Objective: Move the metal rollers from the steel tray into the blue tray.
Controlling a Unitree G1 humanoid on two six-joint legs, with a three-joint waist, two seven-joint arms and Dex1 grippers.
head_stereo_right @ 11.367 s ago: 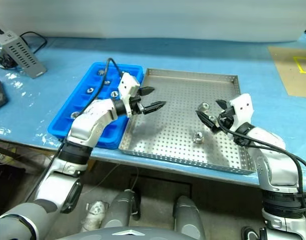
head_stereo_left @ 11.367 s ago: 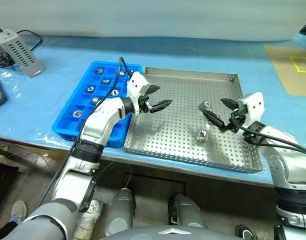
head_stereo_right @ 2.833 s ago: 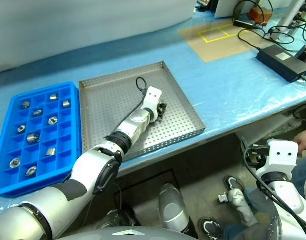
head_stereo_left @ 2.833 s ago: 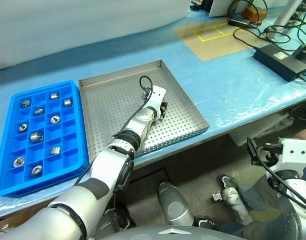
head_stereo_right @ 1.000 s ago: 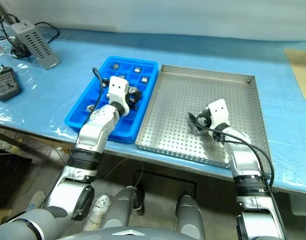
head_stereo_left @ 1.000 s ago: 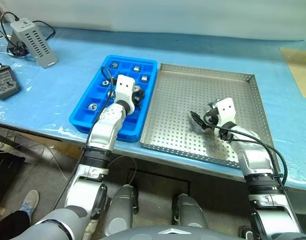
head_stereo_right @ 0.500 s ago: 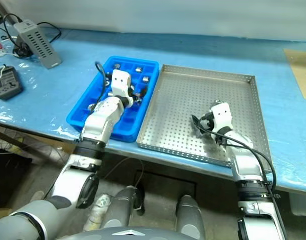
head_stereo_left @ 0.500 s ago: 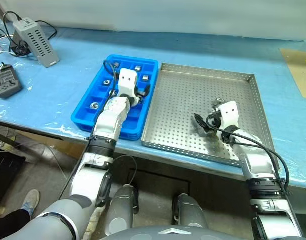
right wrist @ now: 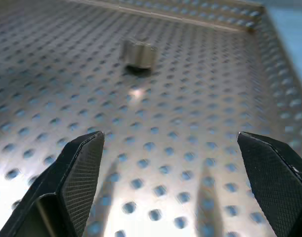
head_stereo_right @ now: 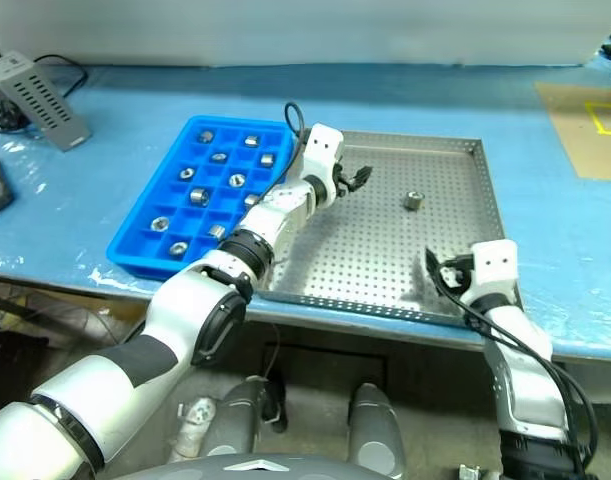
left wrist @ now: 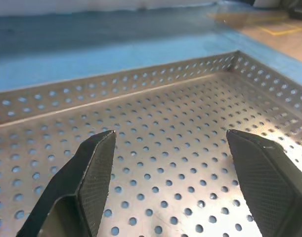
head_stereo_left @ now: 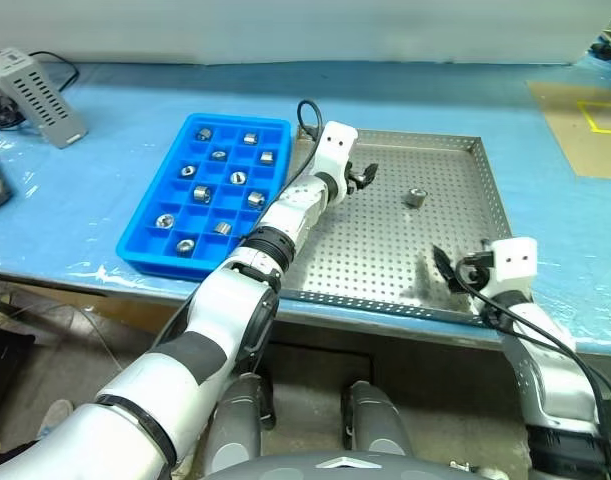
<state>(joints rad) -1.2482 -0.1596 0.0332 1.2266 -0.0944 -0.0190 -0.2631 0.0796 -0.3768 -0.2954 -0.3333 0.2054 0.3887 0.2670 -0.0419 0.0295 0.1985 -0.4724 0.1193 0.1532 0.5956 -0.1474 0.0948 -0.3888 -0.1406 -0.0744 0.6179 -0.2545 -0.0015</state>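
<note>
One metal roller [head_stereo_left: 415, 197] stands on the steel tray [head_stereo_left: 380, 255], toward its back right. In the right wrist view this roller [right wrist: 138, 53] lies ahead of the open fingers, well clear of them. Several metal rollers [head_stereo_left: 201, 192] sit in compartments of the blue tray [head_stereo_left: 145, 266], which lies left of the steel tray. My left gripper [head_stereo_left: 361, 178] hovers open and empty over the steel tray's back left part, left of the lone roller. My right gripper [head_stereo_left: 447, 270] is open and empty near the tray's front right corner.
A grey power adapter [head_stereo_left: 25, 95] with its cable rests at the back left of the blue-covered table. A brown pad with yellow tape [head_stereo_left: 580, 115] lies at the back right. The table's front edge runs just below both trays.
My left gripper has swung right, from over the blue tray to over the steel tray. My right gripper has drawn back toward the tray's front right corner, uncovering the lone roller. The camera has shifted.
</note>
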